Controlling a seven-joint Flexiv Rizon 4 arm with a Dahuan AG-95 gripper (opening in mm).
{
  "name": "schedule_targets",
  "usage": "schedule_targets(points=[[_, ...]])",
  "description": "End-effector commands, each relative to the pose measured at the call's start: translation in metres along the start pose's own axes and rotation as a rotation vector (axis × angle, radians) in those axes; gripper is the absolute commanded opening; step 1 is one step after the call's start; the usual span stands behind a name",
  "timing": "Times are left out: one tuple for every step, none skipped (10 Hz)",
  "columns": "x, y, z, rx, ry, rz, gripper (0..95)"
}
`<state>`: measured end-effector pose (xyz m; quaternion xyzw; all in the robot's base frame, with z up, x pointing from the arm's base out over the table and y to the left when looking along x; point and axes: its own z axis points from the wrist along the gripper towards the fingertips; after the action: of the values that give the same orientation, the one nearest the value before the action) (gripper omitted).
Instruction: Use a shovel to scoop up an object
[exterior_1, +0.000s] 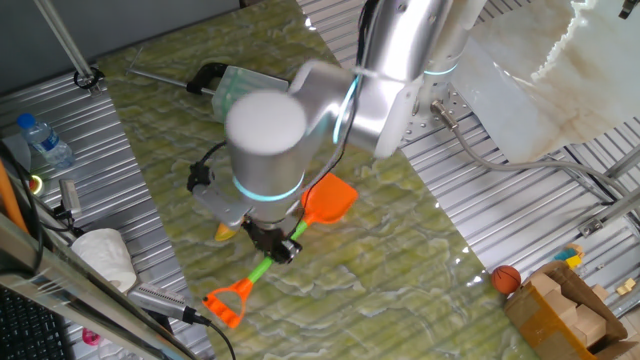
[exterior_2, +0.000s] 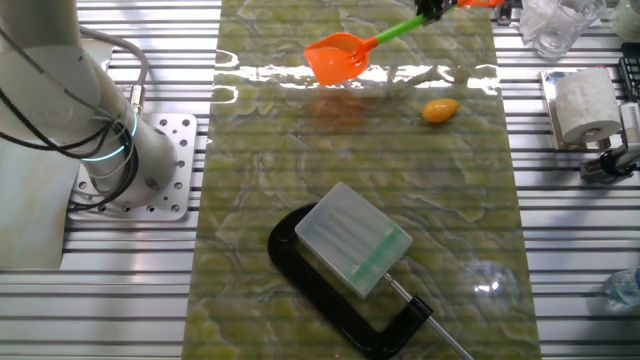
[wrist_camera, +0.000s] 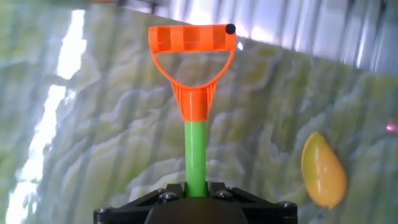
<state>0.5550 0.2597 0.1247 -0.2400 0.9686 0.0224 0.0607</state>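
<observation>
Gripping shovel mid-shaft, object not yet scooped

Tool (exterior_1: 281, 246) clamped on the green shaft of the shovel (exterior_2: 340, 57), held partway along so the blade reaches out ahead. One fixed view: blade up at 1 o'clock from tool, D-handle down at 7 o'clock. Blade looks empty. Object (exterior_2: 440, 109) lies on the table (exterior_2: 300, 160), at 4 o'clock from the blade in the other fixed view, apart from it. Judged: blade needs lowering and sliding under the object.

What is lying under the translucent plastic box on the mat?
A black C-clamp lies under the plastic box: its curved frame and screw handle stick out around the box. The middle of the clamp is covered by the box, so how it meets the box cannot be seen.
</observation>
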Motion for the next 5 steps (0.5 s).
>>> schedule_targets(points=[[-0.004, 0.006, -0.023, -0.035, -0.129, -0.187, 0.0], [-0.005, 0.007, -0.026, -0.029, -0.127, -0.202, 0.0], [-0.009, 0.008, -0.028, -0.021, -0.131, -0.230, 0.0], [-0.016, 0.010, -0.032, -0.016, -0.137, -0.254, 0.0], [-0.026, 0.015, -0.037, -0.012, -0.132, -0.262, 0.0]])
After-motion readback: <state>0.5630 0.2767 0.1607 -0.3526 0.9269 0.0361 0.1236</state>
